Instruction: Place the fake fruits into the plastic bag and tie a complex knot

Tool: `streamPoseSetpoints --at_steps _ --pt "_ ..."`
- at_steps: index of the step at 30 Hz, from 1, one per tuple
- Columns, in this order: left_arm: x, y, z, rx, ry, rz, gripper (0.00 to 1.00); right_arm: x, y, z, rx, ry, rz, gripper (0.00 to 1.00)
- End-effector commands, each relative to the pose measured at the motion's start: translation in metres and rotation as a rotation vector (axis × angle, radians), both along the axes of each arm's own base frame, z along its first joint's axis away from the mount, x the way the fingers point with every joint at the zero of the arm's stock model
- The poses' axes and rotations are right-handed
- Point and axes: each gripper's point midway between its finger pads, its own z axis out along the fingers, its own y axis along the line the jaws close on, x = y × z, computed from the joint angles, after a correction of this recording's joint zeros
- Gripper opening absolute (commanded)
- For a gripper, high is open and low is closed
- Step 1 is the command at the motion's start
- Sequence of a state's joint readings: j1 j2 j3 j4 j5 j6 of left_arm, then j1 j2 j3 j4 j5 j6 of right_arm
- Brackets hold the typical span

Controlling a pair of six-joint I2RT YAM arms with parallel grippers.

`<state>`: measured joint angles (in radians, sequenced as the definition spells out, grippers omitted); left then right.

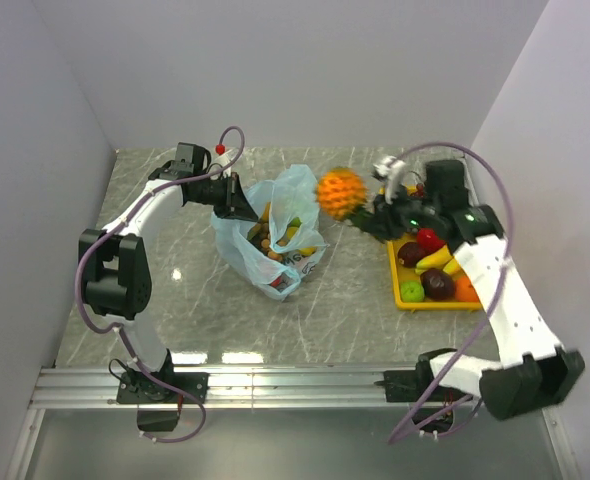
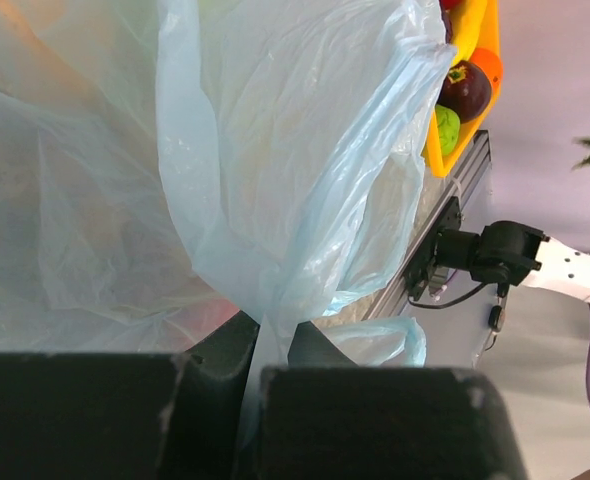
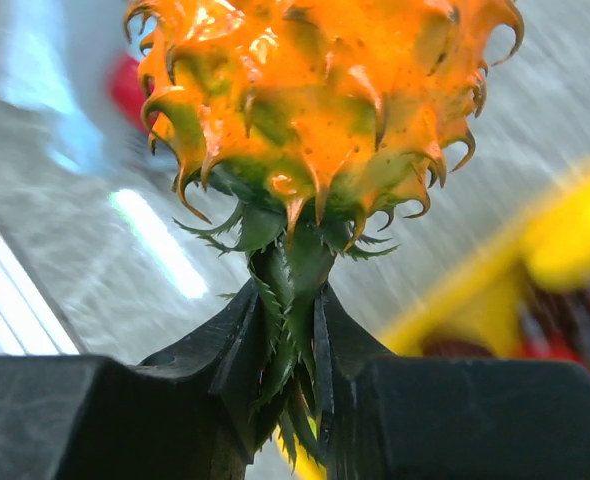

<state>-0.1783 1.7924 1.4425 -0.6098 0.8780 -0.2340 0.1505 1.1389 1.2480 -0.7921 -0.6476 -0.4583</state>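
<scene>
A yellow tray (image 1: 394, 280) sits on the right of a grey marbled table (image 1: 340, 315); 1 aluminium rail (image 1: 295, 388) runs along its near edge; pale walls (image 1: 305, 70) enclose 3 sides.

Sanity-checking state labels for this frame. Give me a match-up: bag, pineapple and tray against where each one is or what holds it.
Things:
1. plastic bag
2. pineapple
3. yellow tray

States:
A. held by its leafy crown in the right gripper
B. resting on the table
C. edge pinched in the left gripper

Pairs: 1-C, 2-A, 3-B
</scene>
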Motion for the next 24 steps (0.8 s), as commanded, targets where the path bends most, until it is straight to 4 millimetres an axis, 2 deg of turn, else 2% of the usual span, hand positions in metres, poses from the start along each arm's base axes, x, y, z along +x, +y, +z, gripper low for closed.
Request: streamPoseSetpoints --at_steps 1,2,3,5,6,8,9,11,12,14,17,20,24 --pt "0.003 -0.007 0.039 -0.055 -0.090 -0.018 0.01 0.021 0.068 0.041 0.116 -0.083 0.143 0.00" --pt "0.004 -0.008 0.039 -0.060 -0.089 -0.019 0.00 0.017 0.090 0.049 0.132 -0.082 0.201 0.00" --pt "0.005 -0.008 0.041 -0.060 -0.095 -0.017 0.01 0.022 0.105 0.035 0.132 -0.025 0.227 0.00" --pt "0.008 -0.008 0.045 -0.062 -0.109 -0.016 0.01 0.027 0.126 0.029 0.145 0.010 0.250 0.00" --pt "0.009 -0.007 0.046 -0.062 -0.112 -0.013 0.01 0.026 0.144 0.012 0.131 0.054 0.285 0.00" --pt "0.010 -0.008 0.048 -0.066 -0.119 -0.011 0.01 0.028 0.163 0.004 0.145 0.087 0.309 0.00" --pt "0.010 -0.009 0.050 -0.072 -0.117 -0.006 0.01 0.023 0.178 -0.009 0.149 0.140 0.334 0.00" --pt "0.009 -0.009 0.050 -0.077 -0.112 -0.002 0.01 0.022 0.190 -0.022 0.149 0.194 0.341 0.00" --pt "0.009 -0.008 0.049 -0.076 -0.109 0.002 0.01 0.024 0.193 -0.038 0.131 0.242 0.330 0.00" --pt "0.008 -0.007 0.050 -0.077 -0.109 0.002 0.01 0.022 0.190 -0.060 0.101 0.314 0.298 0.00" --pt "0.008 -0.002 0.051 -0.082 -0.108 0.012 0.00 0.025 0.168 -0.091 0.045 0.376 0.228 0.00" --pt "0.009 0.004 0.052 -0.093 -0.099 0.025 0.00 0.023 0.144 -0.108 -0.013 0.399 0.203 0.00" --pt "0.010 0.005 0.053 -0.103 -0.092 0.029 0.00 0.015 0.116 -0.121 -0.124 0.351 0.253 0.00"
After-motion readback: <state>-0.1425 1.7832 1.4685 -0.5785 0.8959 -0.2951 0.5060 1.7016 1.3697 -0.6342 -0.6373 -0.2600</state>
